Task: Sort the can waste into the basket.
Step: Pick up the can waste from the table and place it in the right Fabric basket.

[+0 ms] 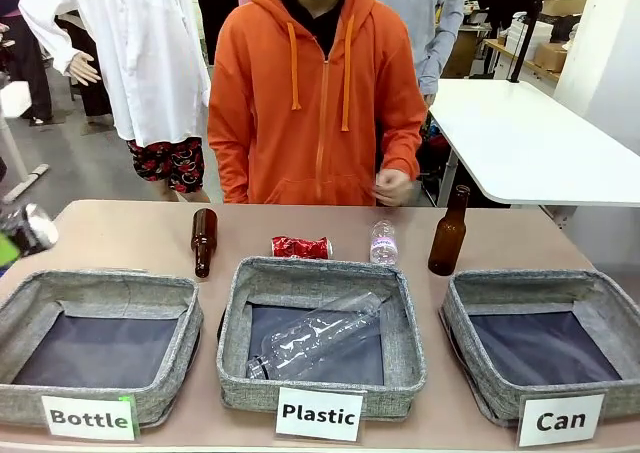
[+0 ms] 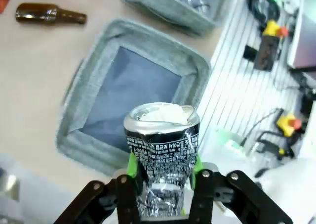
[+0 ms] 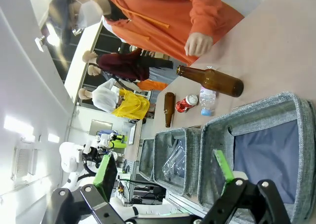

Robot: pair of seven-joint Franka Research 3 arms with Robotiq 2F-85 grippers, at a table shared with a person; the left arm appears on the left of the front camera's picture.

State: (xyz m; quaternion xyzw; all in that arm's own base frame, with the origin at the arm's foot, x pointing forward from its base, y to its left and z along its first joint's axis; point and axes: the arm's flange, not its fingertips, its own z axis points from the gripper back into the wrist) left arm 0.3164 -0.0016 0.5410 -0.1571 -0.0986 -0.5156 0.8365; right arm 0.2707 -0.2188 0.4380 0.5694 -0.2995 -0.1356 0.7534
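Observation:
My left gripper [image 2: 162, 184] is shut on a dented black can [image 2: 162, 145] with a silver top and white print. It holds the can above the empty grey basket labelled "Bottle" [image 2: 79, 85]. In the front view this can [image 1: 35, 225] shows at the far left edge, over the table. A crushed red can [image 1: 300, 247] lies on the table behind the middle basket, also seen as the red can [image 3: 186, 103] from the right wrist. My right gripper [image 3: 165, 172] is open and empty, off to the right of the "Can" basket [image 1: 470, 303], which is empty.
The middle "Plastic" basket [image 1: 240, 293] holds a clear plastic bottle [image 1: 315, 338]. Two brown glass bottles are on the table, one [image 1: 204, 241] lying behind the left baskets and one [image 1: 449, 231] standing behind the right. A small clear bottle [image 1: 383, 242] lies beside the red can. A person in an orange hoodie [image 1: 315, 93] stands at the far side.

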